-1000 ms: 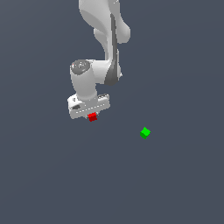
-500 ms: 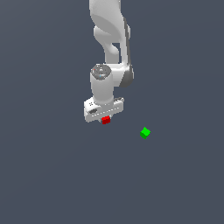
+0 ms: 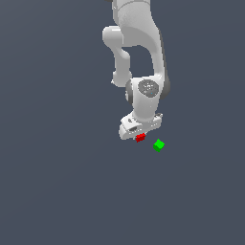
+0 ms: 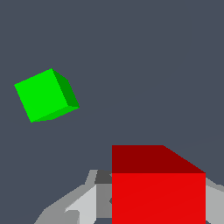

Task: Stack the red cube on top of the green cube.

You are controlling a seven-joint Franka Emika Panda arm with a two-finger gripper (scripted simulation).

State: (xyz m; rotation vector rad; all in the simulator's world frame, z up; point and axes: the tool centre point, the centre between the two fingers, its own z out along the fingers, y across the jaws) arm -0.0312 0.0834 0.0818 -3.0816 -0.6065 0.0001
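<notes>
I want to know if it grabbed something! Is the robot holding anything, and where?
Yes. The white gripper holds the small red cube, pinched by opposite sides between its fingers.

A flat, featureless slate-grey surface filled the entire scene in both views, evenly lit and without visible walls, furniture, windows or a horizon line anywhere.
</notes>
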